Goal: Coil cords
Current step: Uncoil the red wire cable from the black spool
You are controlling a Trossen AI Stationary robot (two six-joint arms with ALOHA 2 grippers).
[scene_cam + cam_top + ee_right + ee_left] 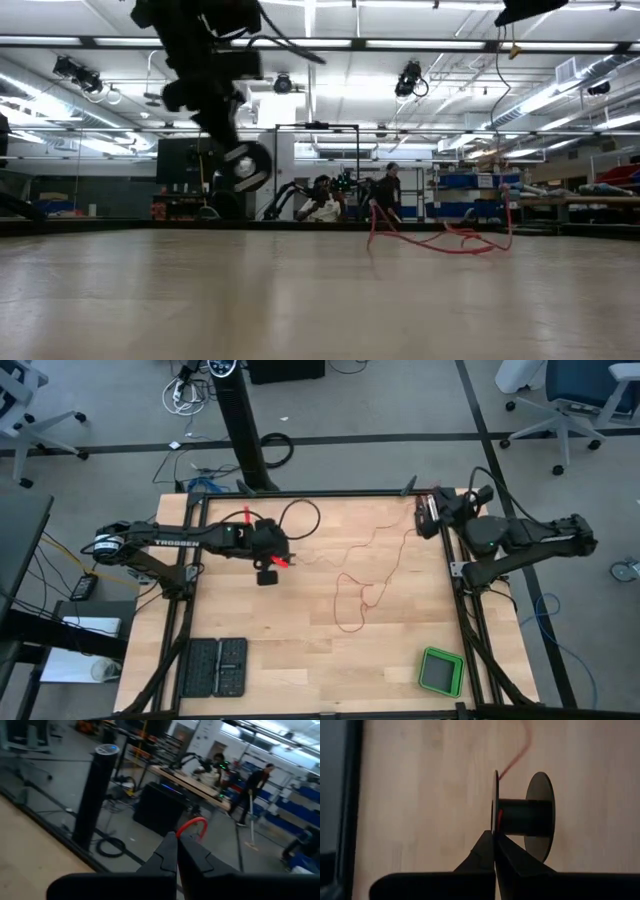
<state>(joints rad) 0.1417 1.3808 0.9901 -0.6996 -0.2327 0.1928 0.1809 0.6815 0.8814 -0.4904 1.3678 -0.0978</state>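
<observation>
Reading along the left arm (160,542) in the high view, white letters spell "TROSSEN"; no other writing can be made out. That arm reaches in level from the desk's (300,660) nine o'clock edge toward the centre, its wrist rolled sideways. The left pincer (494,837) is clenched on the thin rim of a black spool (522,815), holding it above the wood; a red strand shows at the spool's core, just beside the flange.

From there the red-orange cord (365,575) trails loose across the desk toward three o'clock, wandering in slack loops through the middle of the wood and up to the two o'clock corner. Low across the desk, its loops (440,240) rise a little off the surface.

The right arm (520,540) lies along the three o'clock edge, folded back, its wrist pointing out past the twelve o'clock edge toward the room. The right pincer (177,842) is clenched on the cord's far end, a short red arc (192,824) curling out just beyond the fingertips.

A green square tray (440,671) sits near the five o'clock corner, well apart from the cord. Two black ridged pads (213,667) lie side by side near seven o'clock. A black post (243,430) stands on the floor beyond twelve o'clock, with cables around it. Office chairs (565,400) stand toward ten o'clock and two o'clock. People (252,785) stand among benches far back in the room.
</observation>
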